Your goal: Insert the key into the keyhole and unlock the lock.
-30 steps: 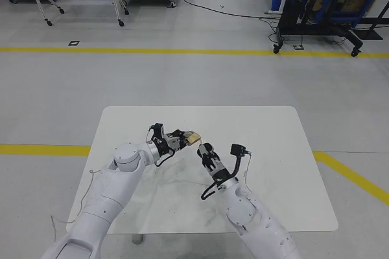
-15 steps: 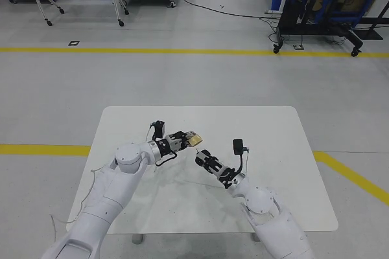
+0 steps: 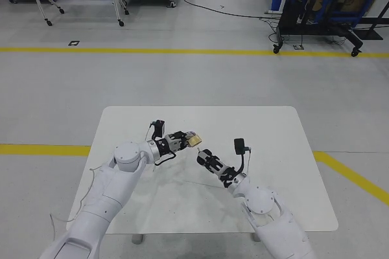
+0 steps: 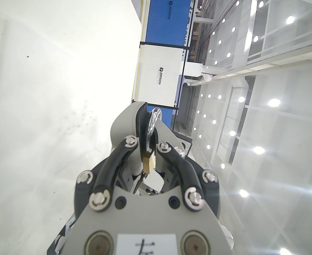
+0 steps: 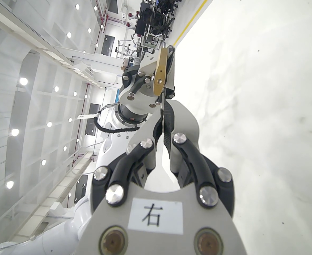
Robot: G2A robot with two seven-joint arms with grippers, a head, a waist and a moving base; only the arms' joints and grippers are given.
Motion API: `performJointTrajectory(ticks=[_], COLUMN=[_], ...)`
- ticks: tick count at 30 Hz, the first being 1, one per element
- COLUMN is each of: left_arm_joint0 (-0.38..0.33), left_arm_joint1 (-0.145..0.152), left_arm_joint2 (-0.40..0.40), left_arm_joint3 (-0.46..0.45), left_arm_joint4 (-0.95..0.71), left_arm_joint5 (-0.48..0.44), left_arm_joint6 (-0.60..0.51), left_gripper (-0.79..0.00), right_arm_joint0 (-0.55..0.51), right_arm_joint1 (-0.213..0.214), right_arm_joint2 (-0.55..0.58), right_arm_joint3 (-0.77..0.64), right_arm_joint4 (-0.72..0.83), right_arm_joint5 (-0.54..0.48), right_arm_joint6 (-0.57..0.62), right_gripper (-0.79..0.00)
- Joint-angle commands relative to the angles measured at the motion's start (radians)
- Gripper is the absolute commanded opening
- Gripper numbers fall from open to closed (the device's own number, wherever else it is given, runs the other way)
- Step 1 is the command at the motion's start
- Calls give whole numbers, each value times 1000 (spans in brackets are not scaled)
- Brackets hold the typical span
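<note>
My left gripper (image 3: 185, 138) hovers over the middle of the white table (image 3: 272, 129), shut on a brass padlock (image 3: 194, 138). In the left wrist view the silver shackle (image 4: 154, 120) sits between the pads and a bit of brass body (image 4: 148, 163) shows behind it. My right gripper (image 3: 201, 155) is just in front of and right of the lock, shut on a thin key (image 5: 160, 102) seen edge-on. The key points at the lock's keyhole face (image 5: 159, 80). Its tip is right by the lock's end; I cannot tell if it touches.
Both grippers hang above the bare table top, with free room on all sides out to its edges. A black wheeled rack (image 3: 318, 26) stands on the floor far behind the table.
The right arm swung its elbow out to the right and turned the gripper to point up-left, then edged closer to the lock. The left gripper and padlock stayed almost still.
</note>
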Motion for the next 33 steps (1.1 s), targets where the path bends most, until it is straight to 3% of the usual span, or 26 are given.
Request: performJointTrajectory(ticks=[1, 30, 31, 32, 33], left_arm_joint0=[-2, -6, -6, -6, -6], left_arm_joint1=[0, -1, -1, -1, -1], left_arm_joint2=[3, 33, 33, 32, 31], left_arm_joint3=[2, 0, 0, 1, 2], left_arm_joint4=[9, 67, 67, 66, 65], left_arm_joint5=[-3, -27, -27, -26, -23], left_arm_joint6=[-3, -49, -49, -46, -42], left_gripper=[-785, -785, -785, -785, -785], right_arm_joint0=[4, 34, 36, 38, 40], right_arm_joint1=[0, 4, 3, 3, 3], right_arm_joint2=[-1, -16, -18, -19, -19], right_arm_joint3=[2, 16, 18, 19, 20], right_arm_joint4=[-2, 6, 11, 18, 20], right_arm_joint5=[2, 64, 65, 67, 68], right_arm_joint6=[-2, -24, -23, -20, -19], right_gripper=[-785, -785, -677, -406, 0])
